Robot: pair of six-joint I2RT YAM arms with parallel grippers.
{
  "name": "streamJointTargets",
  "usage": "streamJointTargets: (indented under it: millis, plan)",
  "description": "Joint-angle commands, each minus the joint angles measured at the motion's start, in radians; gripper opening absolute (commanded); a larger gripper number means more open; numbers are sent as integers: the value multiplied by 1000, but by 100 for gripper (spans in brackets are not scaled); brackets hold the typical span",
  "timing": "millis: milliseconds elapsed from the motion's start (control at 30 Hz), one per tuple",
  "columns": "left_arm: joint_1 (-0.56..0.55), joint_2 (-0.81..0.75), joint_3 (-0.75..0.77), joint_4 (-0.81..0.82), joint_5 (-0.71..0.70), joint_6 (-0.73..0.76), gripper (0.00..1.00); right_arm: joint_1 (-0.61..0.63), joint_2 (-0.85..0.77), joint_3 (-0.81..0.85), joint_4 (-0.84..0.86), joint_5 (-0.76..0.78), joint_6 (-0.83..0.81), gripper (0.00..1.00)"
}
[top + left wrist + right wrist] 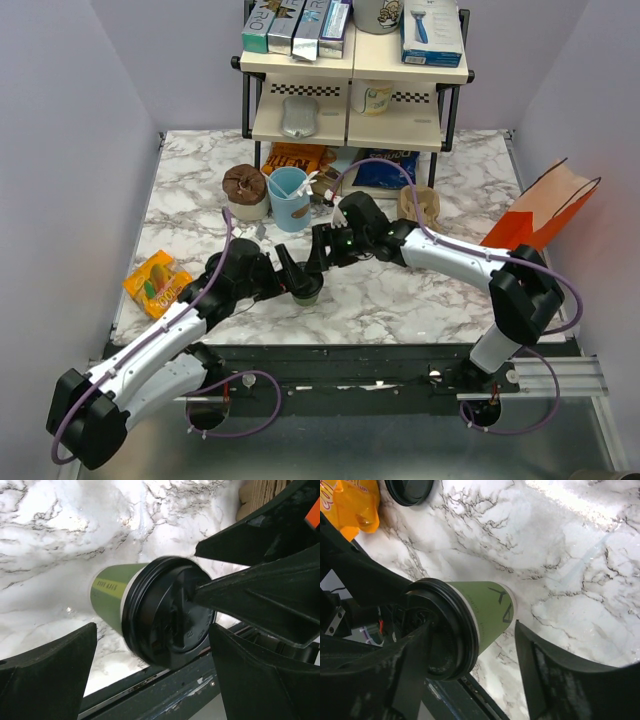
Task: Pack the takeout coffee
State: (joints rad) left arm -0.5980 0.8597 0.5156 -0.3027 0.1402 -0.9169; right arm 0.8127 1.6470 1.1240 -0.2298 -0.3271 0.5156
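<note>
Top view: takeout coffee (307, 292) stands upright by the near edge of the table (430, 300), with the left gripper (293, 278) and right gripper (318, 268) equally close. Left wrist: jaws spread wide, cup centred in the gap. Right wrist: also released, straddling it.

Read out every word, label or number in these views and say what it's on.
Nothing reads with certainty.
takeout coffee cup: small pale print on its green side, blurred; black pen strokes elsewhere, no clear word.
black lid: embossed marks, illegible.
orange snack bag: yellow letters, cut off.
teal box on the shelf: white letters, perhaps "RO".
orange packet under the shelf: dark letters, blurred.
</note>
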Motion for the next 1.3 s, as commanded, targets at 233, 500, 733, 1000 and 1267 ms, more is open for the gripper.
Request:
streamJointTargets:
  millis: [233,500,733,1000,1267]
  plan:
    - [21,-114,67,-164,-174,41,99,9,-87,30,-82,40,57,86]
    - [139,-21,69,-26,-45,38,99,16,-190,-115,0,-27,188,86]
    - [196,27,-6,131,121,21,88,36,-164,-194,79,-26,267,84]
    - [198,12,-78,198,167,4,78,42,-118,-188,118,20,333,81]
    - [198,41,-120,217,151,-14,65,42,-49,-200,121,3,385,70]
